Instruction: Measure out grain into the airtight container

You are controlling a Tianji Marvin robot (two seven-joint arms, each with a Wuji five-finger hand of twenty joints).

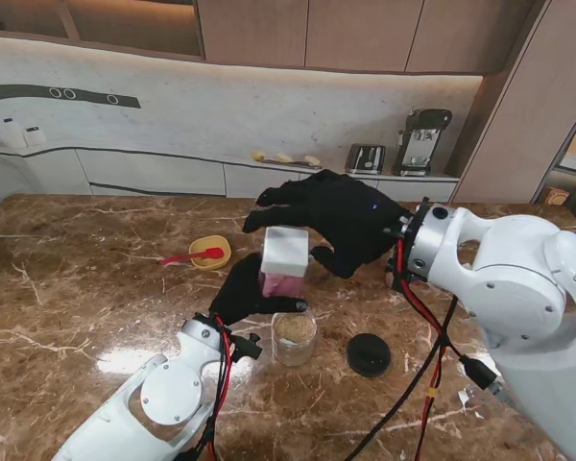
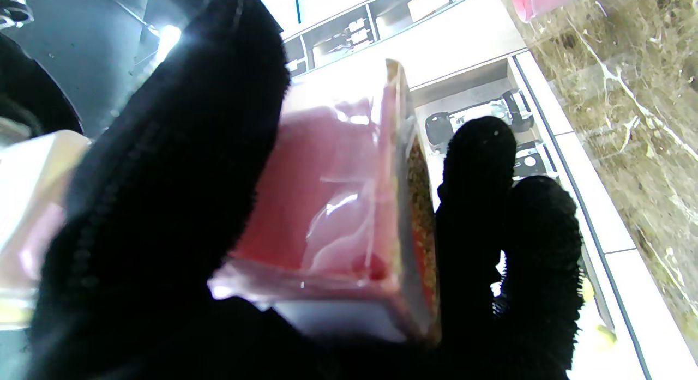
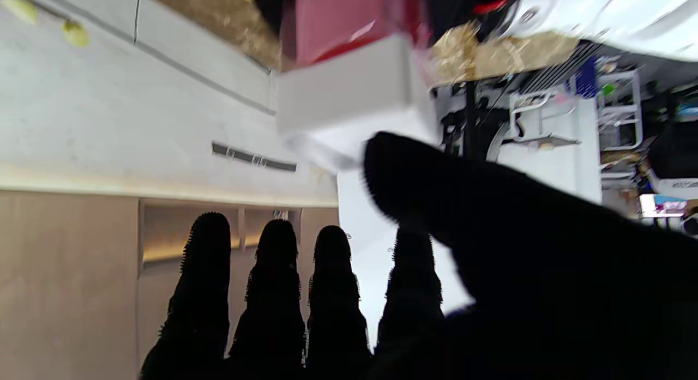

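Observation:
A pink see-through container point(image 1: 282, 282) with a white lid point(image 1: 286, 250) is held upright in the air, above and just beyond a small glass jar of grain point(image 1: 294, 338). My left hand point(image 1: 246, 293), in a black glove, is shut on the container's pink body point(image 2: 327, 205) from the left side. My right hand point(image 1: 334, 223) hovers over and just beyond the lid with its fingers point(image 3: 275, 293) spread and nothing held. In the right wrist view its thumb lies close to the white lid point(image 3: 349, 91); I cannot tell whether it touches.
A round black lid point(image 1: 369, 354) lies flat to the right of the jar. A yellow bowl point(image 1: 211, 248) with a red spoon point(image 1: 184, 256) sits farther left. A toaster point(image 1: 366, 158) and a coffee machine point(image 1: 421, 140) stand on the back counter.

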